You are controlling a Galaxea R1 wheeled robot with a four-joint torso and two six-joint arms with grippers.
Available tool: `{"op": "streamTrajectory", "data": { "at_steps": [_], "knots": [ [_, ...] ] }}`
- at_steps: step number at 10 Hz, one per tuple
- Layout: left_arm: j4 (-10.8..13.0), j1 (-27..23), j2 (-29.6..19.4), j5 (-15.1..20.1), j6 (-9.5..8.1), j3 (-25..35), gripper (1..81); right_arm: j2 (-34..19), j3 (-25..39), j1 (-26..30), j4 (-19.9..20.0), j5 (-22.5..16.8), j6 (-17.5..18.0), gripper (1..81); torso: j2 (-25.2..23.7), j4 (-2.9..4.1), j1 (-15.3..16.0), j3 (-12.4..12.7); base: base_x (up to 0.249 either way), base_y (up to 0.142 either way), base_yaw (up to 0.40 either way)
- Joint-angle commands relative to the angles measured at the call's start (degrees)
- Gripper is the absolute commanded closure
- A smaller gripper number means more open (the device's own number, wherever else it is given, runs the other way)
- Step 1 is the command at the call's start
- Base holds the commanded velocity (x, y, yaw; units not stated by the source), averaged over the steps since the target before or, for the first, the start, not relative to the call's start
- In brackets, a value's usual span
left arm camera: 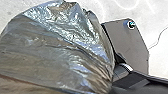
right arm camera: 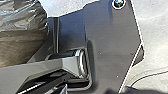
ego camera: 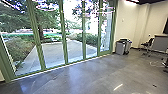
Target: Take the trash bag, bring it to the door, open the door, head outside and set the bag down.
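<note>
Trash bag [left arm camera: 60, 50] bulges beside the base's edge [left arm camera: 146, 50]; I cannot tell either claw's state.

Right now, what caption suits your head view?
Green-framed glass wall facing a paved, leafy yard, grey bin at its right.

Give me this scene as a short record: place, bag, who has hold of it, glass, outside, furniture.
Place: indoors, on a smooth grey floor
Bag: shiny, greyish plastic trash bag, bulging and creased
Held by: cannot tell
Glass: tall panes in a green frame; which one opens, cannot tell
Outside: pale paving, trees and shrubs
Furniture: grey bin near the glass; dark chair farther right
</note>
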Motion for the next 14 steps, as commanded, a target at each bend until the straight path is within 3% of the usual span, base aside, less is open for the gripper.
{"op": "streamTrajectory", "data": {
  "at_steps": [1,8,14],
  "knots": [
    [0.29,-3.97,-0.04,3.15,0.47,0.03,81.1,0.11,0.21,3.38,-0.50,-3.13,-0.22,1.0,0.00,0.00,0.00,0.00,0.000,0.000,-0.252],
    [0.20,-3.97,-0.13,3.15,0.56,-0.14,81.1,0.29,-0.14,3.38,-0.42,-3.13,-0.22,1.0,0.00,-0.02,0.00,0.02,0.000,0.000,-0.153],
    [0.11,-3.97,-0.22,3.06,0.47,-0.14,81.1,0.38,-0.14,3.38,-0.42,-3.13,-0.22,1.0,0.00,-0.02,0.00,0.02,0.000,0.000,0.000]
  ]
}}
